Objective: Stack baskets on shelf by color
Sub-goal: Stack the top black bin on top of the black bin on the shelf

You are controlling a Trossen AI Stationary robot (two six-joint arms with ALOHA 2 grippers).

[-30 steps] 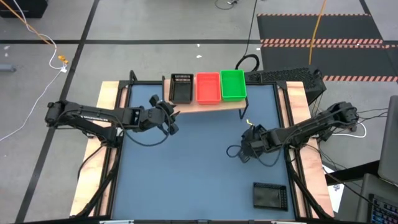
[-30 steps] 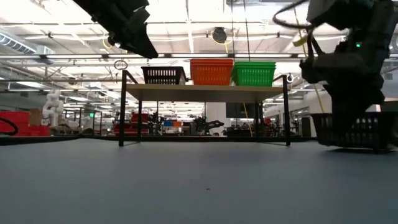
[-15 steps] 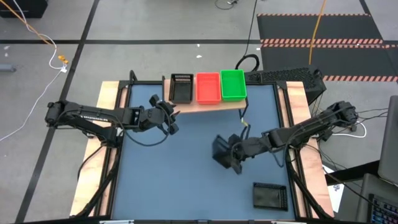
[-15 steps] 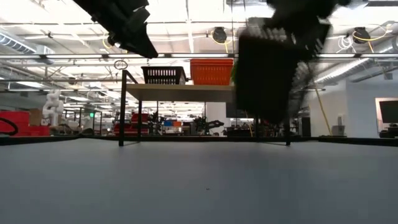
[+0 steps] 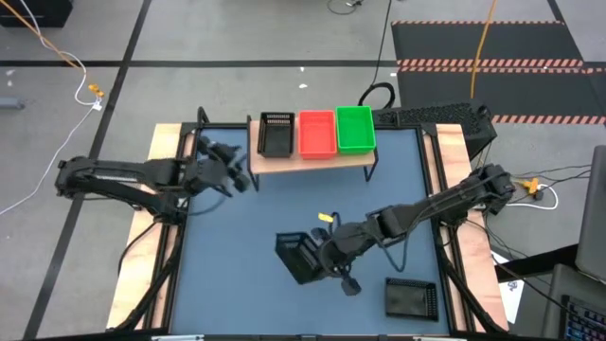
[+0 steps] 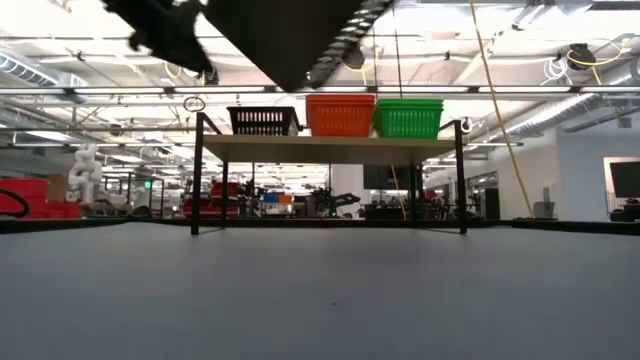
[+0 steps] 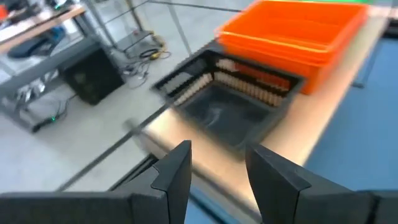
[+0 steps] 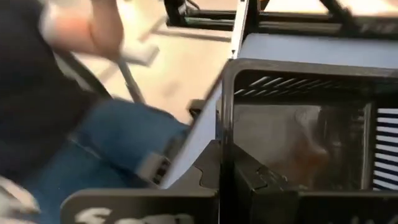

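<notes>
On the wooden shelf point(image 5: 312, 156) at the table's far edge stand a black basket point(image 5: 276, 134), a red one point(image 5: 317, 133) and a green one point(image 5: 354, 129), side by side. My right gripper point(image 5: 327, 258) hangs over the table's middle near part, shut on another black basket point(image 5: 296, 258), which fills the low view's top point(image 6: 290, 35). A third black basket point(image 5: 410, 298) lies flat near the near right corner. My left gripper point(image 5: 237, 173) hovers open by the shelf's left end, facing the shelf's black basket point(image 7: 230, 106). My right gripper pinches the black basket by the rim of one wall point(image 8: 227, 124), with one finger on either face of that wall. The basket is lifted clear of the table and tilted, its open side still facing mostly up.
The blue-grey tabletop point(image 5: 246, 275) has wooden side edges point(image 5: 142, 246). The shelf's thin black legs point(image 6: 196, 170) stand at the far edge. A person in jeans point(image 8: 106, 137) stands beyond the table in the right wrist view. Cables trail along the right arm point(image 5: 454, 199).
My right gripper has swung from the table's right side toward its left and near edge, carrying the black basket in the air and turning it as it goes. My left gripper has drawn back a little toward the table's left and far edge, staying open.
</notes>
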